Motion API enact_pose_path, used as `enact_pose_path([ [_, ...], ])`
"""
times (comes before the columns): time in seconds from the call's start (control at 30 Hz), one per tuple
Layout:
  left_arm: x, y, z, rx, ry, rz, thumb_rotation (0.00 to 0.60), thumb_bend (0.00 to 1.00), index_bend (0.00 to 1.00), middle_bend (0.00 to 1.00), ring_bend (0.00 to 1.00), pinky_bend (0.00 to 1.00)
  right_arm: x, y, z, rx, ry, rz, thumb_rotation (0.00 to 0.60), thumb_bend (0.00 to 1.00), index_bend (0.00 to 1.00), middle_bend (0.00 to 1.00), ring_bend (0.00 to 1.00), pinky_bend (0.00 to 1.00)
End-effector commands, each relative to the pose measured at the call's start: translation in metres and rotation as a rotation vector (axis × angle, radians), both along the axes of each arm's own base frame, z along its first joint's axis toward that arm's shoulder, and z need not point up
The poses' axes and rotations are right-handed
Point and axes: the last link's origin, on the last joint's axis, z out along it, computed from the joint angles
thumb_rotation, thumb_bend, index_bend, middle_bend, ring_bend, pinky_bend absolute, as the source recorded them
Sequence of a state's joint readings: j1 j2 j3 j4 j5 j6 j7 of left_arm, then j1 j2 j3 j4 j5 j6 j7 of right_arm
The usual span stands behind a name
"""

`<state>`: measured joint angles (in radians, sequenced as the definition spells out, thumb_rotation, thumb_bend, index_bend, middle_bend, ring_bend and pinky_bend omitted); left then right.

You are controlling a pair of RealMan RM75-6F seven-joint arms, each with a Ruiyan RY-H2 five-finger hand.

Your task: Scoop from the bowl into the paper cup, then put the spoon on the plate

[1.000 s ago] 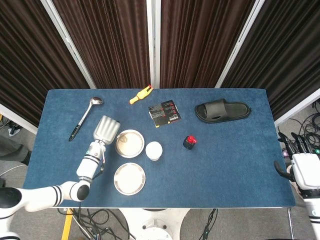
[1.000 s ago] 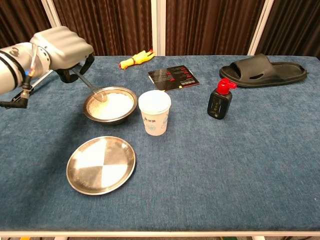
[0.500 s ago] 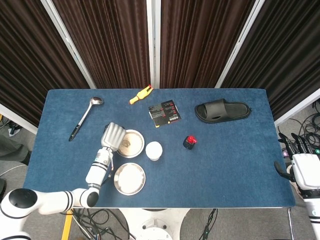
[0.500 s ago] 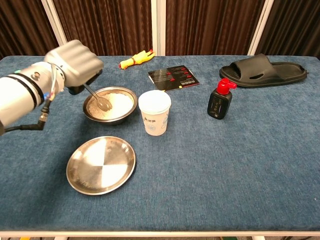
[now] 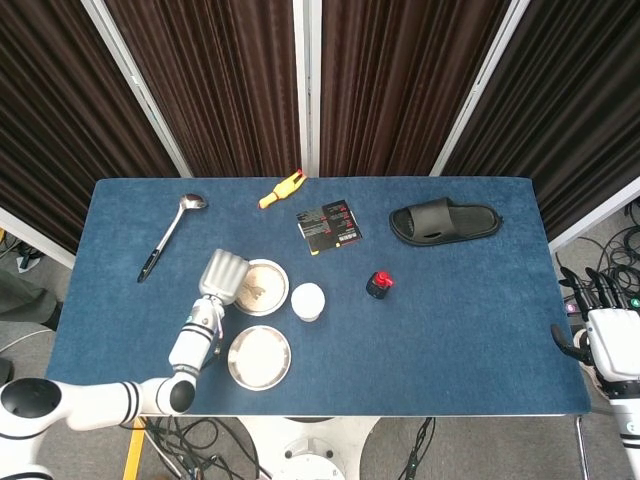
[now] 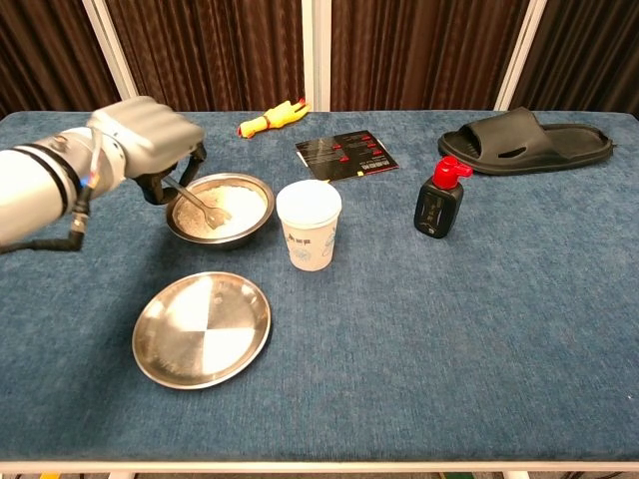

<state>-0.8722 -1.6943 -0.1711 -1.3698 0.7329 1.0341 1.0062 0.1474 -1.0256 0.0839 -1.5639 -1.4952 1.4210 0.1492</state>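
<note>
A steel bowl (image 6: 221,212) (image 5: 261,287) of pale grains sits left of the white paper cup (image 6: 309,225) (image 5: 307,301). My left hand (image 6: 145,140) (image 5: 221,274) hovers at the bowl's left rim and grips a metal spoon (image 6: 195,203), whose head lies in the grains. An empty round steel plate (image 6: 203,328) (image 5: 259,357) lies in front of the bowl. My right hand (image 5: 607,331) hangs off the table's right edge, holding nothing, fingers apart.
A second ladle-like spoon (image 5: 171,235) lies at the far left. At the back are a yellow toy (image 6: 271,117), a dark booklet (image 6: 346,152) and a black slipper (image 6: 527,137). A small black bottle with a red cap (image 6: 439,200) stands right of the cup.
My left hand came down and a little right to the bowl's rim. The spoon's head swept across and now rests lower in the grains.
</note>
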Motion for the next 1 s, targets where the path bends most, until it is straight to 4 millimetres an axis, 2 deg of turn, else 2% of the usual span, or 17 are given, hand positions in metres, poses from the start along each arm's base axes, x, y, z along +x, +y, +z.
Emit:
enact_pose_path([
  [0.03, -0.01, 0.004, 0.014, -0.054, -0.157, 0.124, 0.6, 0.55, 0.63, 0.97, 0.94, 1.0, 0.0, 0.0, 0.0, 0.001, -0.001, 0.001, 0.6, 0.27, 0.07, 0.23, 0.0, 0.07],
  [0.3, -0.026, 0.012, 0.037, -0.089, -0.361, 0.264, 0.6, 0.55, 0.63, 0.96, 0.94, 1.0, 0.001, 0.001, 0.0, 0.0, -0.002, 0.003, 0.6, 0.27, 0.07, 0.23, 0.0, 0.07],
  [0.6, -0.03, 0.015, 0.044, -0.104, -0.418, 0.291, 0.6, 0.56, 0.63, 0.96, 0.94, 1.0, 0.002, 0.001, 0.0, 0.001, -0.001, 0.007, 0.6, 0.27, 0.07, 0.22, 0.0, 0.07],
  [0.77, -0.025, 0.018, 0.05, -0.11, -0.431, 0.289, 0.6, 0.56, 0.63, 0.96, 0.94, 1.0, 0.002, 0.001, 0.001, -0.002, 0.001, 0.005, 0.6, 0.27, 0.07, 0.23, 0.0, 0.07],
  [1.0, -0.004, 0.021, 0.064, -0.118, -0.425, 0.236, 0.6, 0.56, 0.63, 0.96, 0.94, 1.0, 0.003, -0.001, 0.002, -0.004, 0.005, 0.008, 0.6, 0.27, 0.07, 0.23, 0.0, 0.07],
])
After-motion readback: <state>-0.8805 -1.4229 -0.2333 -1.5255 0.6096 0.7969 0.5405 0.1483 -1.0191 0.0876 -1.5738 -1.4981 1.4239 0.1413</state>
